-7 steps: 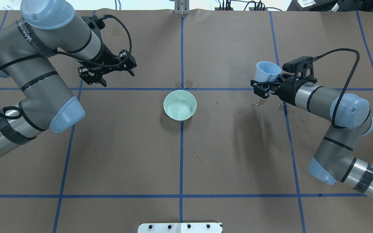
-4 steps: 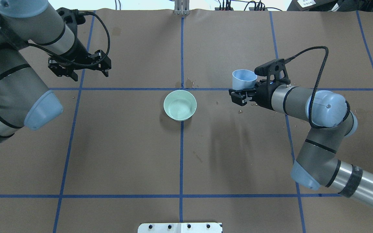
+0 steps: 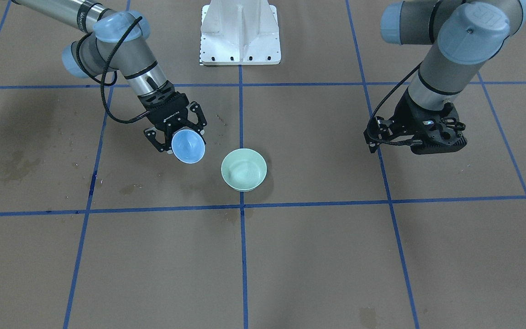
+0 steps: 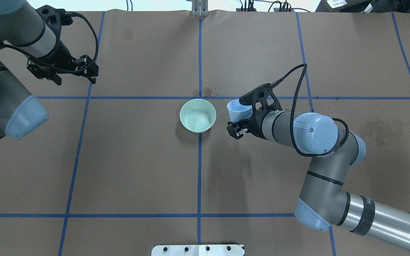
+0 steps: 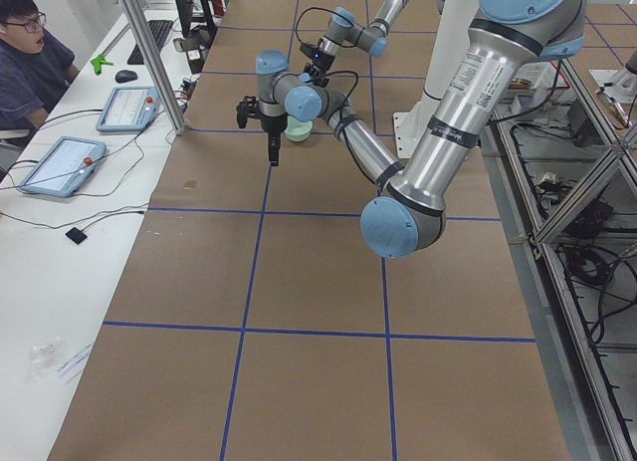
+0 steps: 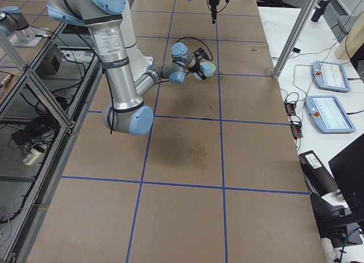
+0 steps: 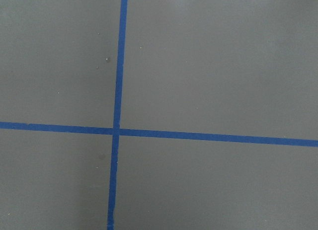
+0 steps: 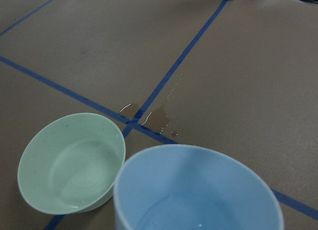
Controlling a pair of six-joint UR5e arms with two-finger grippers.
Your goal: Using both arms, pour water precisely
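Observation:
My right gripper (image 4: pixel 237 125) is shut on a light-blue cup (image 4: pixel 236 109), held upright just right of the pale green bowl (image 4: pixel 198 115) at the table's centre. In the front-facing view the cup (image 3: pixel 188 146) hangs in that gripper (image 3: pixel 181 138), close beside the bowl (image 3: pixel 244 169). The right wrist view shows a little clear water (image 8: pixel 184 215) in the cup (image 8: pixel 198 190) and a faint shine of water (image 8: pixel 79 170) in the bowl (image 8: pixel 72 163). My left gripper (image 4: pixel 75 78) is open and empty, far off at the back left above a tape line.
Small wet spills (image 4: pixel 206 91) lie at the tape crossing behind the bowl, and a damp stain (image 4: pixel 374 126) lies at the right. The white pedestal (image 3: pixel 240 32) stands at the robot's side. An operator (image 5: pixel 35 68) sits beyond the table's far edge.
My right arm has carried the blue cup leftward from the right side to just beside the bowl. My left arm has drawn back to the left, away from the centre, still open.

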